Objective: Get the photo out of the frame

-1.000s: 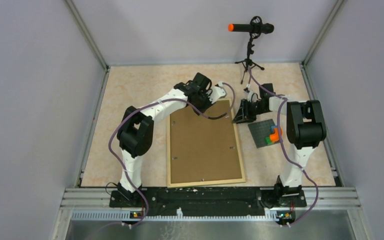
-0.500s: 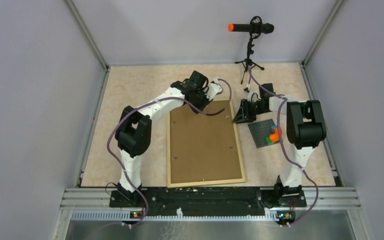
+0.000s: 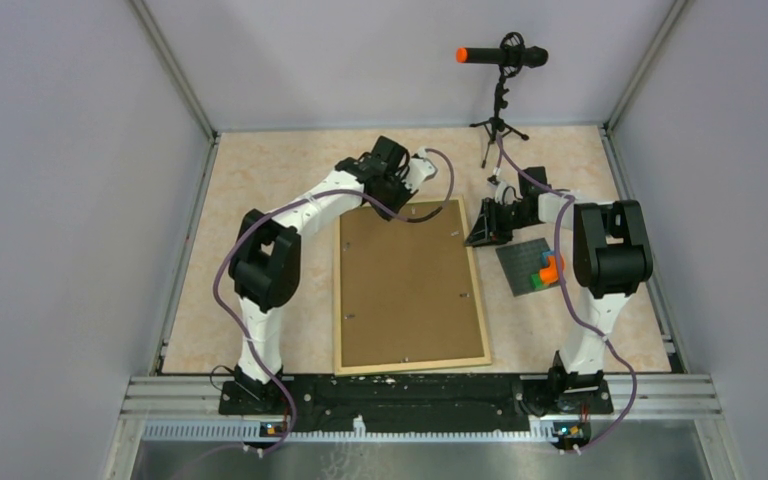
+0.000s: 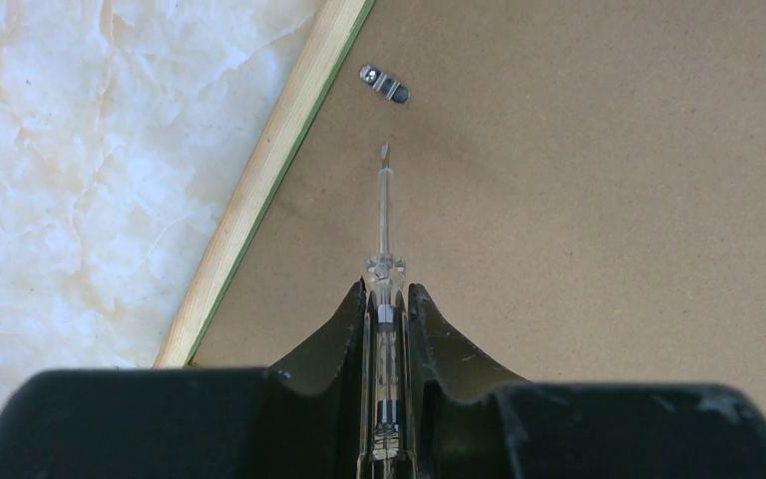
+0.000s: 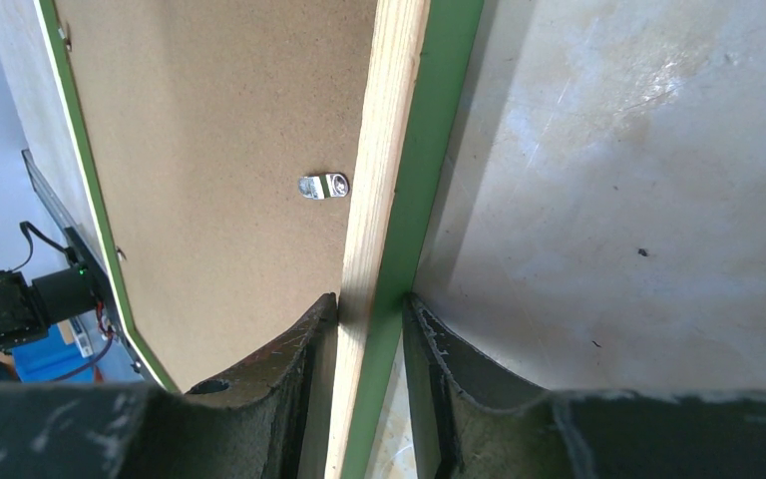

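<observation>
The frame (image 3: 410, 285) lies back-up on the tabletop (image 3: 260, 180), its right edge clenched in the right pincer (image 5: 369, 299), while the left pincer (image 4: 387, 291) grips a screwdriver (image 4: 384, 215) pointing at a metal clip (image 4: 384, 84) near the middle of the frame's far edge.

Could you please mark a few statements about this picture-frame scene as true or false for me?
1. The frame lies with its brown back up. True.
2. The left gripper is empty. False: it holds a screwdriver.
3. The right gripper grips the frame's edge. True.
4. The frame's backing has been taken out. False: it sits inside the wood edge.
5. The grey baseplate rests on top of the frame. False: it lies beside it, apart.
</observation>
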{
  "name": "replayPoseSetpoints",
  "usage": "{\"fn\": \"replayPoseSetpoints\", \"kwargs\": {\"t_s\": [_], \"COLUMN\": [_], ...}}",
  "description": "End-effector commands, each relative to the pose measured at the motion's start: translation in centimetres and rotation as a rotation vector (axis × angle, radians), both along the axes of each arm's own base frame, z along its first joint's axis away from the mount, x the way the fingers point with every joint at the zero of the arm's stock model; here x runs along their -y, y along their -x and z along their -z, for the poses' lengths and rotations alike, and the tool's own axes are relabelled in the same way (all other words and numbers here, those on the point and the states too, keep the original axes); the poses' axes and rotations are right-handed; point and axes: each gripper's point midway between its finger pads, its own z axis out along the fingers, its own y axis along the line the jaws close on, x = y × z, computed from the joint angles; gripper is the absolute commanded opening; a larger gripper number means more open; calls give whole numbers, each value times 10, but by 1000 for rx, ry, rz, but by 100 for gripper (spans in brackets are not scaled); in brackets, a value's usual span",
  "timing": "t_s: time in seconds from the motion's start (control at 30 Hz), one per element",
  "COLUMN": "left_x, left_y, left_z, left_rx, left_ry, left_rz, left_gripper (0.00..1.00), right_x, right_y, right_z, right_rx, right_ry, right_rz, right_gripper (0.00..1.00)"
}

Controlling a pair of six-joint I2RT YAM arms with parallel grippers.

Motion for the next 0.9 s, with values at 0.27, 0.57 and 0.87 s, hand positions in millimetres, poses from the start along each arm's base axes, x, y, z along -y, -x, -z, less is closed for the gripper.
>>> {"fn": "replayPoseSetpoints", "kwargs": {"t_s": [0.27,0.57,0.87], "left_x": [38,42,37], "left_y": [14,66,130], "left_z": [-65,-115,-137], "left_rx": [-33,-102,-284], "left_ry": [240,394,517], "left_rz": [42,131,269], "left_gripper": [0,0,0], "right_x": [11,8,-23], "right_y": [-14,12,73], "right_z": [-40,-172,-235], "right_rx": [163,679,1001], "right_ry": [-12,-37,165], "right_rz": [-12,-129,-390], "right_gripper": [42,67,69]}}
